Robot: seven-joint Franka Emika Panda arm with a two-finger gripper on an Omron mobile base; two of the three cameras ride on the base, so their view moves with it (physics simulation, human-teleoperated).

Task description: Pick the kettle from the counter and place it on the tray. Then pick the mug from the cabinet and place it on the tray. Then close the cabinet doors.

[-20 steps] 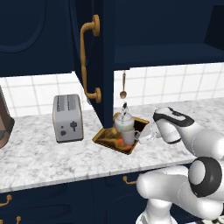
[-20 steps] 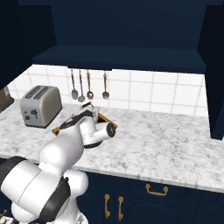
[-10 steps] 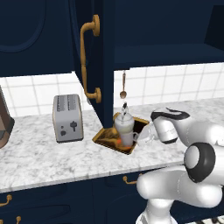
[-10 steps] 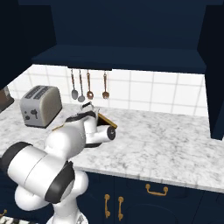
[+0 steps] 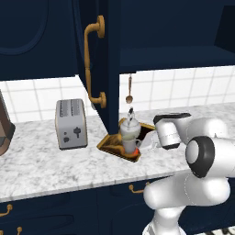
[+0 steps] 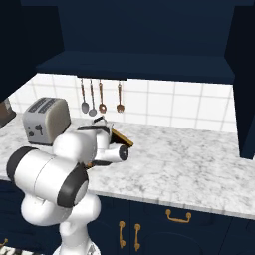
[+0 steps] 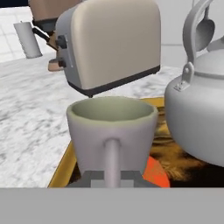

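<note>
Swinging its elbow forward since a second ago, the arm keeps its gripper (image 7: 112, 177) clenched on the mug's (image 7: 111, 133) handle, the mug upright over the tray (image 5: 110, 142) beside the kettle (image 7: 199, 116). Beyond stands the toaster (image 7: 109, 43) on the counter (image 5: 46, 160), with the cabinet door (image 5: 98, 59) open above.
</note>
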